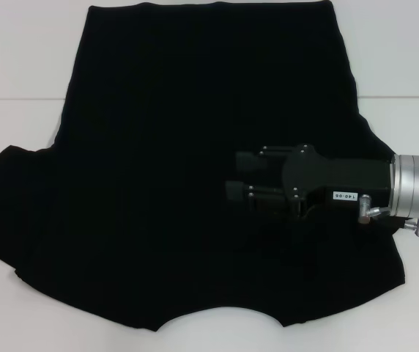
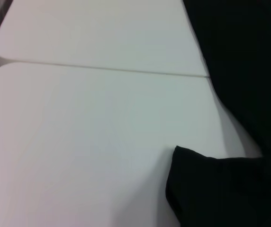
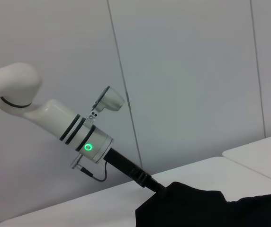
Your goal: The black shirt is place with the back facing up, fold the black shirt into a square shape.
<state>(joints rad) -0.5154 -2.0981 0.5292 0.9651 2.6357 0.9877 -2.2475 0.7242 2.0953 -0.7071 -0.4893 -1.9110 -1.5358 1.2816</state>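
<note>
Basically the black shirt (image 1: 158,169) lay spread flat on the white table (image 1: 19,66), neckline curve at the near edge, hem far, one sleeve sticking out to the left. Right hand (image 1: 233,176) reached in from the right, over the shirt's right half, fingers slightly apart with nothing between them. Left hand (image 3: 149,183) seen only in the right wrist view, at a raised fold of fabric; its fingers closed on the cloth.
</note>
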